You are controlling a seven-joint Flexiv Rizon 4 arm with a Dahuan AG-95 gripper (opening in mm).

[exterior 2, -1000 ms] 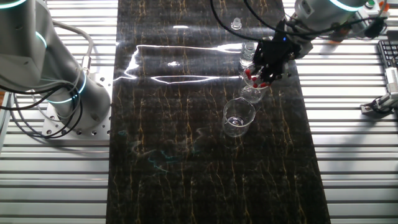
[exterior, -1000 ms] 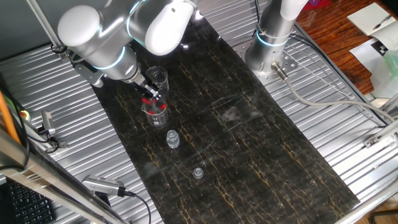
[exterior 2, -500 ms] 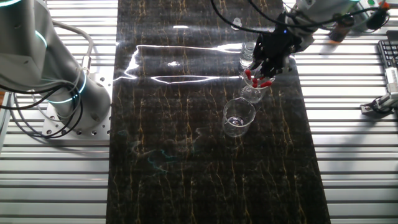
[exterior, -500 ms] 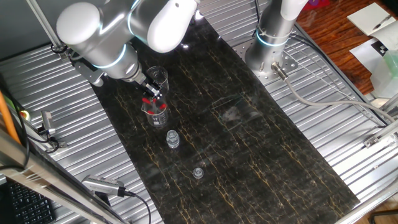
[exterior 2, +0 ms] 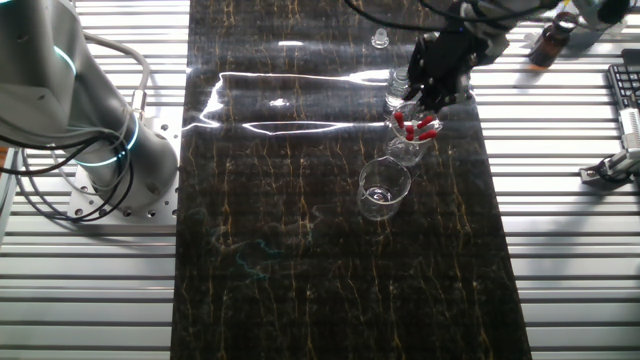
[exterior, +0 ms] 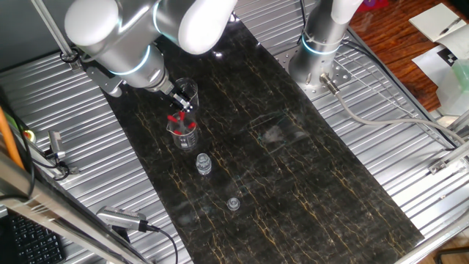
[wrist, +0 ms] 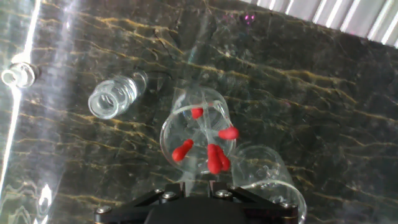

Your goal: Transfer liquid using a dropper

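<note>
1. Several red-topped droppers [wrist: 216, 157] stand in a clear beaker [wrist: 198, 134] directly under the jaws; hand view shows abt 4 red bulbs, leaning apart against the beaker wall.
2. Gripper [exterior 2: 437, 84] hangs just above that beaker's rim. Jaws' state: cannot tell – fingertips hidden in hand view (only the black base at the bottom edge shows), and too dark & small in both fixed views. No dropper visibly lifted; all red tops look to sit inside the glass.
3. 2nd clear beaker [wrist: 267, 180] sits touching or nearly touching the 1st, on the near-right of the jaws in hand view; no droppers in it.
4. Small clear vial [wrist: 114, 98] stands on the desk [wrist: 323, 93] to the left of the jaws, apart from the beakers, mouth up.
5. Farther left, at the frame edge, a tiny clear cap-like piece [wrist: 13, 75] – too small to tell what it is.
6. Fixed views: arm reaches down over the dropper beaker; 2nd grey robot base [exterior: 320, 44] stands well apart at the far end of the desk.
</note>
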